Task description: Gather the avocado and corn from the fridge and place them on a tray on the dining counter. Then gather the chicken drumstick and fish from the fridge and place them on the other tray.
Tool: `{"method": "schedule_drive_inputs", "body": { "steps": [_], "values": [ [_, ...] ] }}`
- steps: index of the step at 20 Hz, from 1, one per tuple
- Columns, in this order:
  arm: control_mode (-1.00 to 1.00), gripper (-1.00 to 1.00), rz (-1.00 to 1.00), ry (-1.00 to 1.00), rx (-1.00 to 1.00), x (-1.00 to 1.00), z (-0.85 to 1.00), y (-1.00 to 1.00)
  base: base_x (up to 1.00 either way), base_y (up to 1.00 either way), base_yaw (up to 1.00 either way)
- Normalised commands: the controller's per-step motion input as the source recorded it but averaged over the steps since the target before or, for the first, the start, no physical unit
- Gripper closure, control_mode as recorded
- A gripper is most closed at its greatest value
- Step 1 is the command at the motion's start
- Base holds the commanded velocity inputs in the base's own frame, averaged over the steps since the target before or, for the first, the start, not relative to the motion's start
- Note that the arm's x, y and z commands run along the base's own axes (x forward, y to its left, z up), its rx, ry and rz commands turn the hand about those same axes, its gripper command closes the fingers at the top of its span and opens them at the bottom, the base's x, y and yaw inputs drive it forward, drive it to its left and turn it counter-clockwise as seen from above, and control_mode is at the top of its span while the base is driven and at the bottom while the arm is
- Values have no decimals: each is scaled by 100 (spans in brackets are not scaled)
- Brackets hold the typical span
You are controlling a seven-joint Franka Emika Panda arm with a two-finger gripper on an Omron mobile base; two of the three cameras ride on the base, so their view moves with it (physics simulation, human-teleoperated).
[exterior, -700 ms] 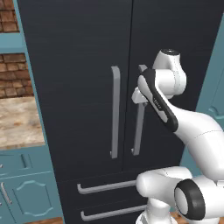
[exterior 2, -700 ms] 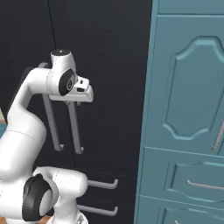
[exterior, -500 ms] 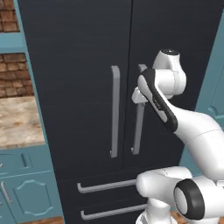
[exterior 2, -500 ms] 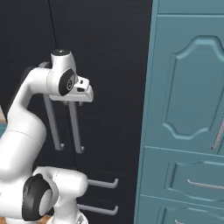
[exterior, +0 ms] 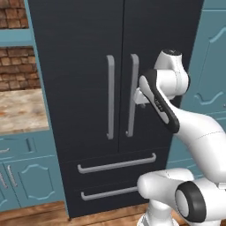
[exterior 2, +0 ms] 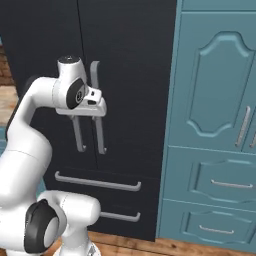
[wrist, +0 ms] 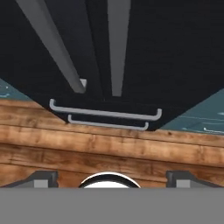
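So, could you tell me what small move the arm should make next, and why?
Probably ease the open gripper forward onto the right door handle and close. The fridge doors are both shut, and the hand sits just beside that handle, holding nothing.

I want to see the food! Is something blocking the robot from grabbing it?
Yes. Both fridge doors are shut, so the food stays hidden behind them. The open end effector is up by the right door's handle.
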Motion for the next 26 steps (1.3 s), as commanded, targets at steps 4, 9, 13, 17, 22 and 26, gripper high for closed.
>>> {"method": "schedule_drive_inputs", "body": {
  "steps": [4, 9, 13, 17, 22, 26],
  "values": [
    [100, -100, 0, 0, 0, 0, 0, 0, 0, 42, -9],
    [100, -100, 0, 0, 0, 0, 0, 0, -5, 14, -3],
    [-100, -100, 0, -4, 0, -5, 0, -1, 0, 0, 0],
    [-100, -100, -2, -31, -1, -28, -1, -20, 0, 0, 0],
    [-100, -100, -1, -29, -1, 13, -1, -7, 0, 0, 0],
    [-100, -100, -3, -8, 0, 56, 0, 0, 0, 0, 0]
  ]
}}
